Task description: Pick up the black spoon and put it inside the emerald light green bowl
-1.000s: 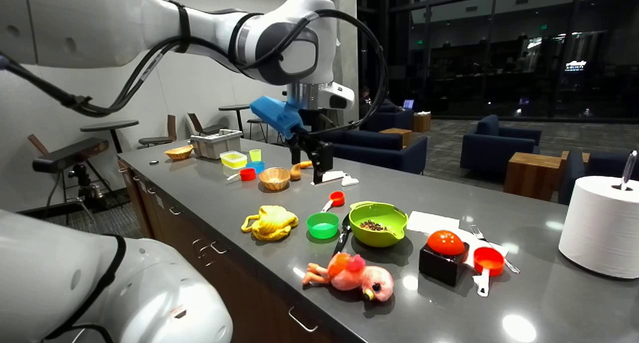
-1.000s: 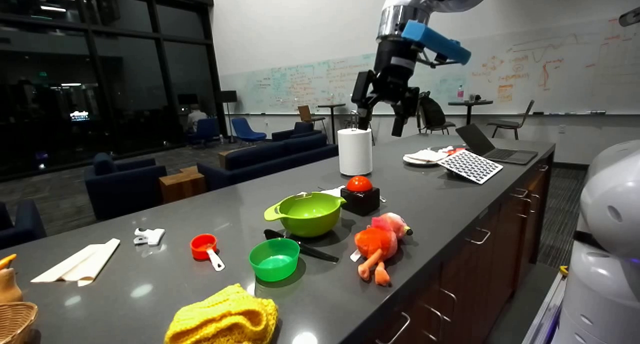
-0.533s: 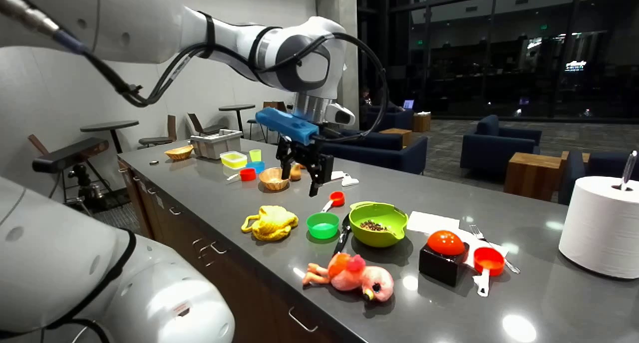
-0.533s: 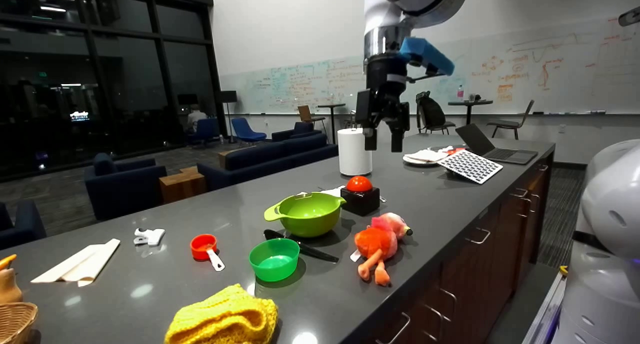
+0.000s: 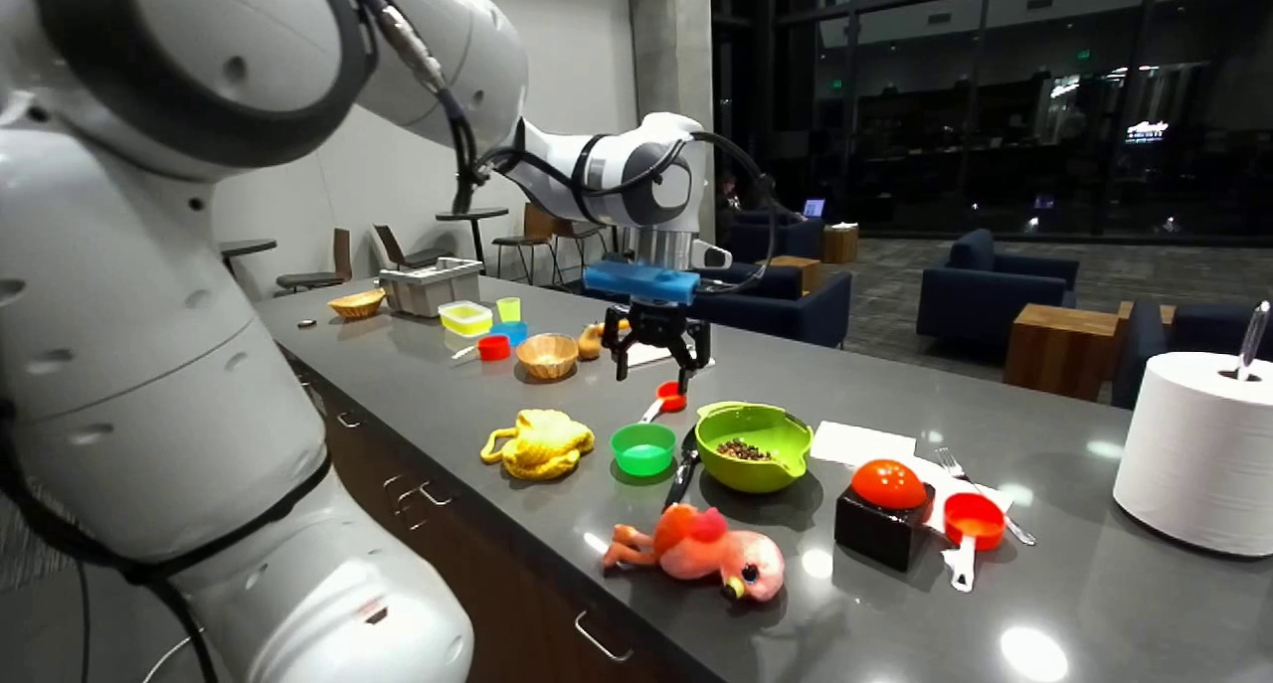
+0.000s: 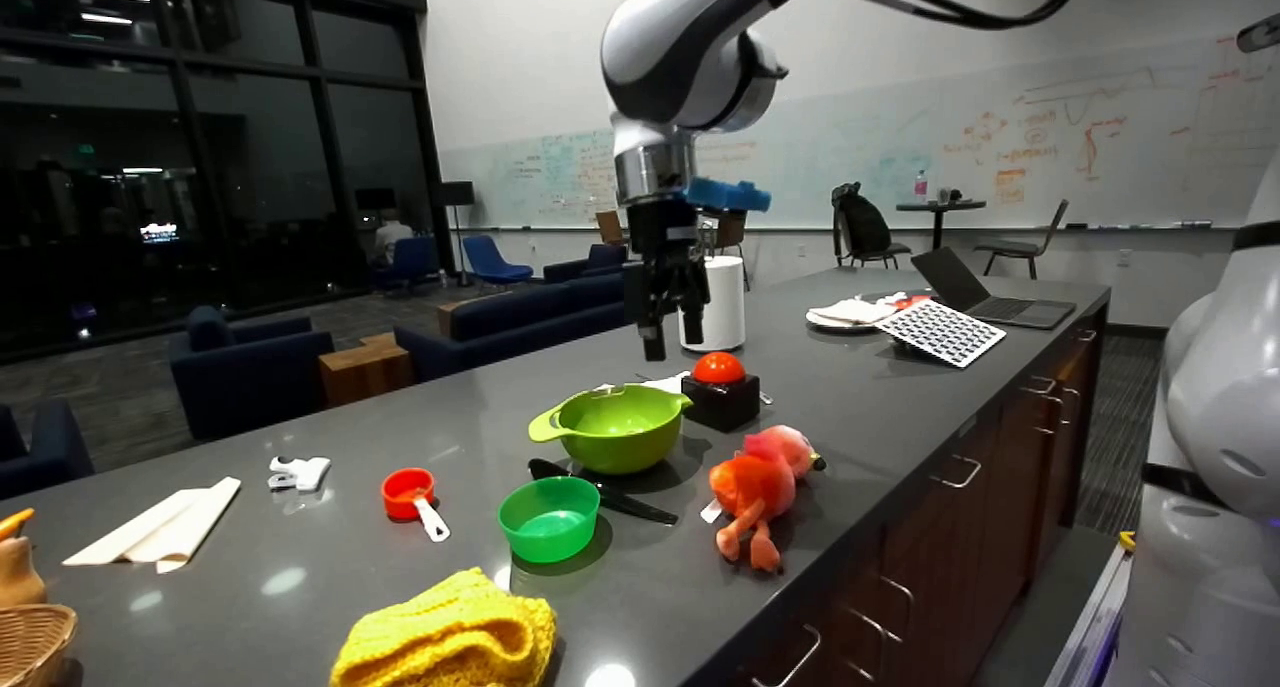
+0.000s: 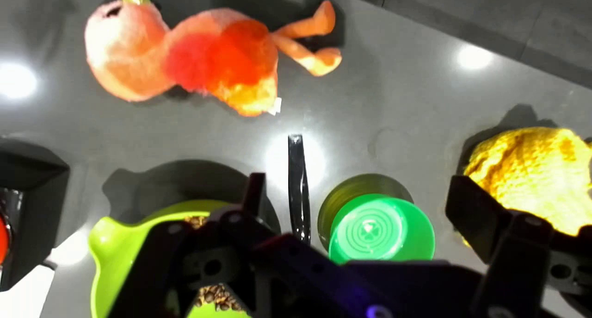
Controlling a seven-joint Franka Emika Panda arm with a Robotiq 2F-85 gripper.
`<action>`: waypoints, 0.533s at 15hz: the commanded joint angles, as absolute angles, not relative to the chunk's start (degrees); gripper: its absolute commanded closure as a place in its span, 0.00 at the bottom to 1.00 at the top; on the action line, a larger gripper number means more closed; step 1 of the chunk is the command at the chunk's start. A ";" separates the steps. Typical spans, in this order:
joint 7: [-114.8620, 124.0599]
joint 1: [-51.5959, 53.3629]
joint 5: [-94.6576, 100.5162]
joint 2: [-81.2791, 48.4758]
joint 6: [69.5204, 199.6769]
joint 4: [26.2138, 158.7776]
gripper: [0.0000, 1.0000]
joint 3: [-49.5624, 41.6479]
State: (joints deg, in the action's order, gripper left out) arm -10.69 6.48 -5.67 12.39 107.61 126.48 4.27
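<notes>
The black spoon (image 5: 682,472) lies flat on the dark counter between the light green bowl (image 5: 756,469) and a smaller vivid-green cup (image 5: 642,454). The spoon (image 6: 632,507) and bowl (image 6: 622,442) also show in an exterior view. The bowl holds small brown pieces. My gripper (image 5: 653,377) is open and empty, in the air above the counter. In the wrist view the jaws (image 7: 360,197) spread wide; the spoon's handle (image 7: 297,179) shows between them, nearer the left finger. The spoon's other end is hidden behind the gripper. The bowl (image 7: 113,258) is partly hidden behind the left finger.
A pink and orange plush bird (image 5: 696,549) lies by the spoon's handle end near the counter edge. A yellow knitted cloth (image 5: 540,446), a red measuring cup (image 6: 408,493) and a black box with an orange-red dome (image 6: 722,397) stand around the bowl and cup.
My gripper has come down and moved across toward the bowl, cup and spoon, turning somewhat on the way. It stays open. The objects on the counter have not moved.
</notes>
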 commanded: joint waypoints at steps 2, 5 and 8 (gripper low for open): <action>-10.68 6.56 -5.64 7.03 109.37 122.95 0.00 4.89; -10.73 6.52 -5.64 3.78 109.54 120.38 0.00 5.05; -10.74 6.54 -5.64 4.03 109.51 120.14 0.00 5.05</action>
